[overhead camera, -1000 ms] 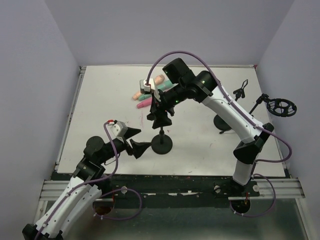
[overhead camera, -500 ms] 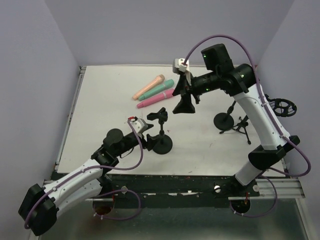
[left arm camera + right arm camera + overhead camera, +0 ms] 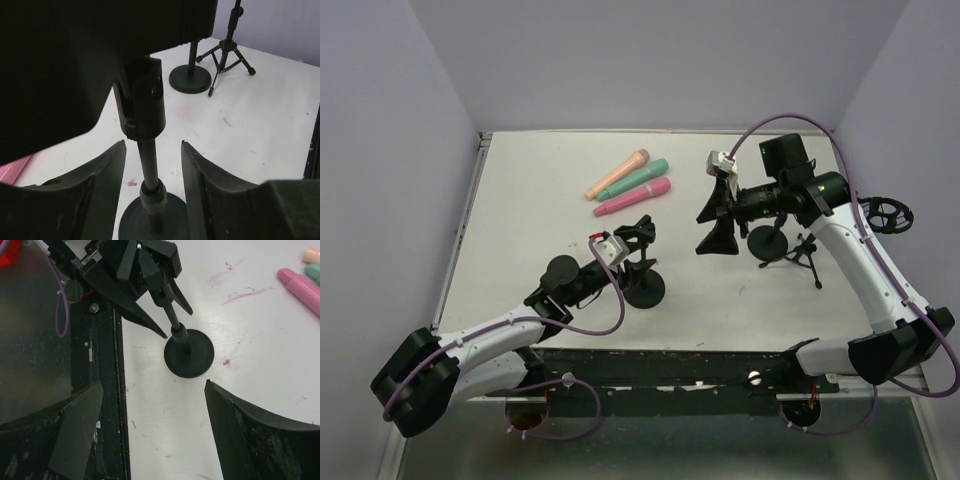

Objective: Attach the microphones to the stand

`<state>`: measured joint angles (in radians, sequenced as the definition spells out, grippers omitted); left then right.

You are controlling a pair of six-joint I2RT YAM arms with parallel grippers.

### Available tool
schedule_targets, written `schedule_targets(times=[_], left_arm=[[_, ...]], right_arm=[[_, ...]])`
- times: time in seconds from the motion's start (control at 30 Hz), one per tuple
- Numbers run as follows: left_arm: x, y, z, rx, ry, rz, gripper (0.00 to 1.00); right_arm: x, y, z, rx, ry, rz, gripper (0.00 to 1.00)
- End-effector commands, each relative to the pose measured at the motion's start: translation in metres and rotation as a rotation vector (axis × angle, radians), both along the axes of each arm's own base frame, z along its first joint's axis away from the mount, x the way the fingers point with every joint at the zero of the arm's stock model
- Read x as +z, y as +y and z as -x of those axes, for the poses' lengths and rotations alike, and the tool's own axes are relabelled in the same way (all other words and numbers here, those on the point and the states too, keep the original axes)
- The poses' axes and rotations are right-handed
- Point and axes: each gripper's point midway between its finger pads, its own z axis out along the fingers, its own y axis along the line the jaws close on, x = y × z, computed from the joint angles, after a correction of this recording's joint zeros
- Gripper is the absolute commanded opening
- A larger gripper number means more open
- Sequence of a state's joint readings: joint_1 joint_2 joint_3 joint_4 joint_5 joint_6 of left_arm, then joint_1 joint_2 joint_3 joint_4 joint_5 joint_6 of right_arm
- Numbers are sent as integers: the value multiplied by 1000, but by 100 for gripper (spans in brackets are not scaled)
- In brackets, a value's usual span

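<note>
The stand (image 3: 644, 288) is black, on a white table (image 3: 520, 230) with reddish smudges. Beyond the stand lie a peach-orange microphone (image 3: 618, 174), a mint green microphone (image 3: 633, 180) and a pink microphone (image 3: 633, 198).

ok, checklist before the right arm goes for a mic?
1. Left gripper straddles stand pole: ok, open, gaps both sides.
2. Stand upright: ok.
3. Clip empty: ok.
4. Right gripper open and empty: ok.
5. Three microphones lying together on table, unobstructed: ok.
6. Clip opening direction: cannot tell.
</note>
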<state>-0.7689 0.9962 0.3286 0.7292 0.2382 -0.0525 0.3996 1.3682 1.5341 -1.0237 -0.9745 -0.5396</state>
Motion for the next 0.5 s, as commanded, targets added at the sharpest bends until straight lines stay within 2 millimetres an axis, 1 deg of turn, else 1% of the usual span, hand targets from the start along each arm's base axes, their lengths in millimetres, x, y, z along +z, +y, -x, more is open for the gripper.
schedule_targets(times=[0.0,0.07,0.17,0.27,0.37,0.47], left_arm=[[18,-5,-10,27,-68,63,51],[18,-9,-12,22,-65,66,42],[20,-12,-13,20,-63,69,23],[27,-16,-13,7,-74,76,1],[39,-23,-12,-30,-94,90,0],[55,-36,-9,-90,-106,118,0]], right_arm=[[-4,2,3,33,-44,-64,91],[-11,0,3,29,-37,-64,91],[-15,-2,5,25,-36,-69,91],[-18,-4,6,26,-30,-78,91],[-22,-6,5,20,-30,-78,91],[-29,-10,2,-1,-35,-67,91]])
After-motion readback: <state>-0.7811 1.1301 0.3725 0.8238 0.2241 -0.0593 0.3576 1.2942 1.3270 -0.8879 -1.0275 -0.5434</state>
